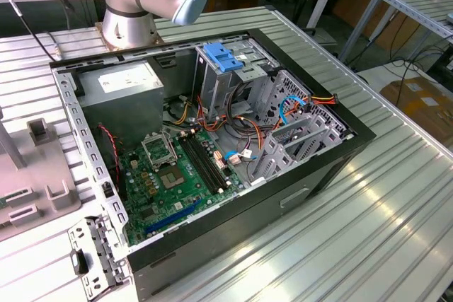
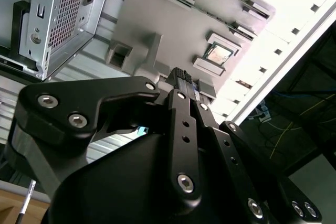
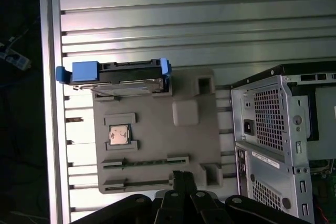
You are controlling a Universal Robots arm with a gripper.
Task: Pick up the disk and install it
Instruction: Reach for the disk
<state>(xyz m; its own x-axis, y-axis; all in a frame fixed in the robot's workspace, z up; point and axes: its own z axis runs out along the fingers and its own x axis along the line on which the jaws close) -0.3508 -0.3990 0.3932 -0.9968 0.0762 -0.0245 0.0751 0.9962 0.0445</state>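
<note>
In the first wrist view the disk point(image 3: 126, 69) stands on its edge along one side of a grey fixture plate point(image 3: 157, 129). It is black, with bright blue rails and a blue tab point(image 3: 84, 72). My gripper point(image 3: 181, 174) hovers over the opposite side of that plate, well apart from the disk. In the second wrist view the gripper point(image 2: 181, 73) has its black fingers pressed together, shut on nothing. The open computer case point(image 1: 212, 139) lies on the ribbed metal table, its drive cage point(image 1: 233, 76) at the far end.
A pale-blue ribbed clip point(image 1: 223, 56) tops the drive cage. The grey power supply box point(image 1: 124, 93) and the green motherboard point(image 1: 170, 175) sit inside the case. The fixture plate point(image 1: 42, 182) also holds a processor chip point(image 3: 119, 135). The arm's base point(image 1: 131, 12) stands behind the case.
</note>
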